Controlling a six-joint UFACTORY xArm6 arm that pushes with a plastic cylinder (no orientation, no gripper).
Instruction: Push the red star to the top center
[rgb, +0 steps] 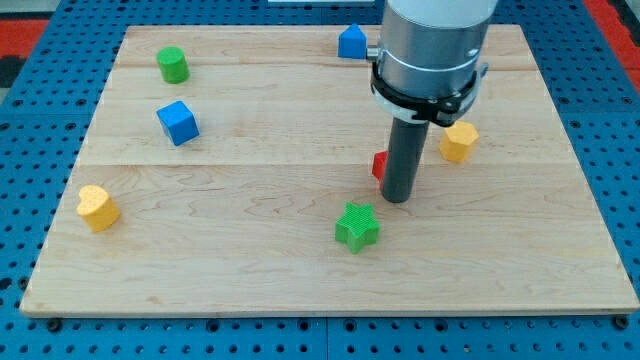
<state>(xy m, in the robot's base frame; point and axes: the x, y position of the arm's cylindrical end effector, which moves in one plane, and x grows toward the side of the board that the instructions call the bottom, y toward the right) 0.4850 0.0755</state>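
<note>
The red star (379, 165) lies right of the board's middle. Only a small red part of it shows at the left side of the rod; the rest is hidden behind the rod. My tip (397, 199) rests on the board right beside the red star, at its lower right, seemingly touching it. The arm's grey body (432, 50) rises toward the view's top.
A green star (357, 225) lies just below-left of my tip. A yellow block (459, 141) sits right of the rod. A blue block (351, 42) is at the top centre. A green cylinder (173, 65), a blue cube (178, 122) and a yellow heart (97, 207) are at the left.
</note>
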